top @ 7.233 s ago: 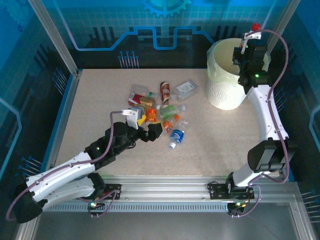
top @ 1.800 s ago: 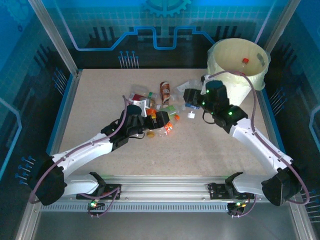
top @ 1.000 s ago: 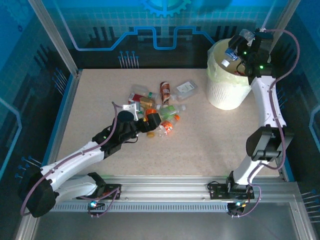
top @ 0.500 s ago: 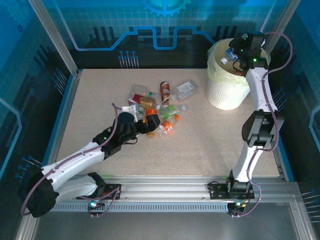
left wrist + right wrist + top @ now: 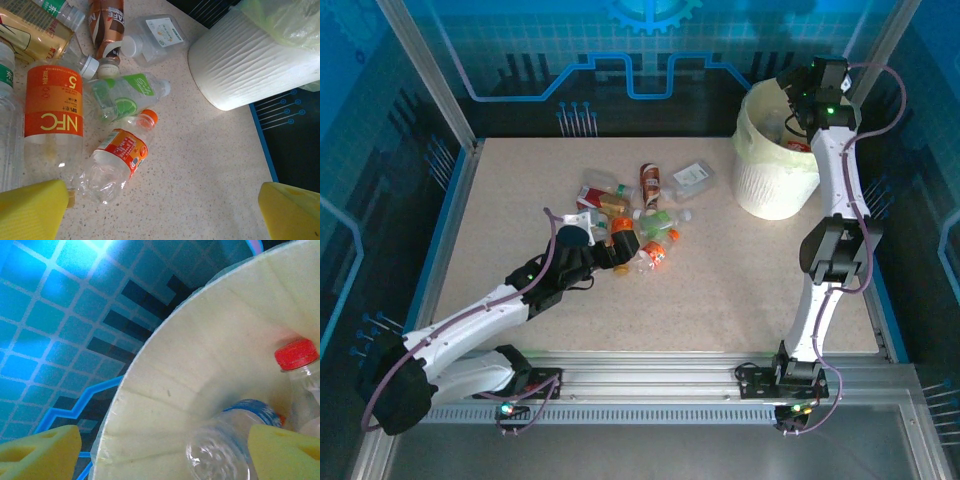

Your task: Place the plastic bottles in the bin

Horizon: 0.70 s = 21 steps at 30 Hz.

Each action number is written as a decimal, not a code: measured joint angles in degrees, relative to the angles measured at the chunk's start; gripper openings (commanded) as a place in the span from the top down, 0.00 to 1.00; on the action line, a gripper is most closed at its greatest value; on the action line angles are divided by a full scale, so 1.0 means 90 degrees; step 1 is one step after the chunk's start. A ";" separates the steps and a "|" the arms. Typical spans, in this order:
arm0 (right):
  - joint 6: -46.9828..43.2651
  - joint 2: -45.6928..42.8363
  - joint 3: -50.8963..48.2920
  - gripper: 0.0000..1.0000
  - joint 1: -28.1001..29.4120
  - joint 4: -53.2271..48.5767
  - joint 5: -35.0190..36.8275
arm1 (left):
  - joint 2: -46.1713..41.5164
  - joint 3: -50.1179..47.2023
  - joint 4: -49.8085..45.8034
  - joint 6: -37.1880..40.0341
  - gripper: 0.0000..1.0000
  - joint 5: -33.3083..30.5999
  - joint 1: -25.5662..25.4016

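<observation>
Over the bin with right gripper spread, nothing pinched; inside, a blue-label bottle beside a red-capped one. Well above the loose bottles on the table with left gripper spread, empty; nearest: orange-capped bottle, just beside NFC bottle.

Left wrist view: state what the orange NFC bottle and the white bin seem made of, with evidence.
NFC bottle: clear glossy plastic; the table shows through below its orange label. Bin: probably matte white plastic, finely ribbed wall; liner looks like translucent yellowish film.
</observation>
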 measured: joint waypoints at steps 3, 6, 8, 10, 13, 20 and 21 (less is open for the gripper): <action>-0.0066 -0.0002 -0.0012 0.10 0.0000 -0.0063 0.0000 | 0.0000 0.0000 -0.0015 0.0000 0.01 -0.0010 0.0000; -0.0189 -0.0143 -0.0202 0.08 0.0000 -0.0087 0.0034 | 0.0000 -0.0010 -0.0024 -0.0046 0.01 -0.0024 0.0000; -0.0287 -0.0301 -0.0386 0.06 0.0000 -0.0104 0.0083 | 0.0000 -0.0046 -0.0027 -0.0119 0.01 -0.0068 0.0000; -0.0386 -0.0478 -0.0534 0.04 0.0002 -0.0104 0.0163 | 0.0000 -0.0095 -0.0075 -0.0165 0.01 -0.0119 0.0002; -0.0588 -0.0787 -0.0806 0.00 0.0007 -0.0075 0.0233 | 0.0000 -0.0112 -0.0175 -0.0219 0.01 -0.0209 0.0005; -0.1151 -0.1467 -0.1384 0.00 0.0175 0.0090 0.0447 | 0.0000 -0.0119 -0.0357 -0.0406 0.01 -0.0522 0.0012; -0.1260 -0.1593 -0.1520 0.00 0.0228 0.0153 0.0483 | 0.0000 -0.0119 -0.0403 -0.0452 0.01 -0.0573 0.0012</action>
